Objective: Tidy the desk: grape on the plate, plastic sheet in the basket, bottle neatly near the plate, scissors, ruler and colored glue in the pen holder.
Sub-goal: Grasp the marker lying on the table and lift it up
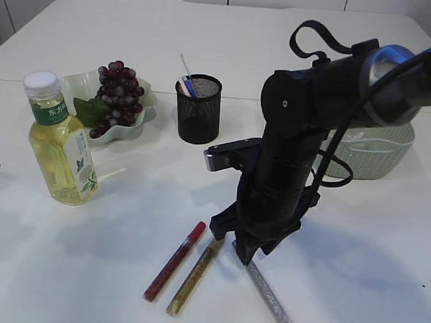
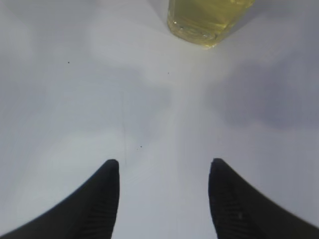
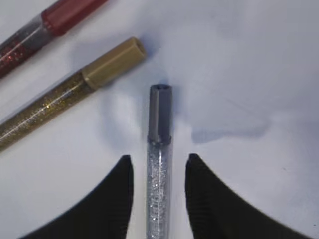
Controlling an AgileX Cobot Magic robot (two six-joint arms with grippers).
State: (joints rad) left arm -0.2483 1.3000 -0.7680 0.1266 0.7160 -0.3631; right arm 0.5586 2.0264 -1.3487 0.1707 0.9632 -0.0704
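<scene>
The right tool (image 3: 158, 172) straddles a silver glitter glue pen (image 3: 159, 164) lying flat on the white surface (image 1: 355, 272), its fingers parted on either side of the barrel with small gaps showing, not clamped. The pen's long axis runs along the tool's line, grey cap pointing away. Beside it lie a gold glue pen (image 3: 70, 92) and a red one (image 3: 45, 25), both slanted. The left tool (image 2: 163, 199) hangs released near the bottle (image 2: 209, 20).

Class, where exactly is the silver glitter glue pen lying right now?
The silver glue pen lies on the table front and centre-right, between the right gripper fingers, beside the gold glue pen.
</scene>
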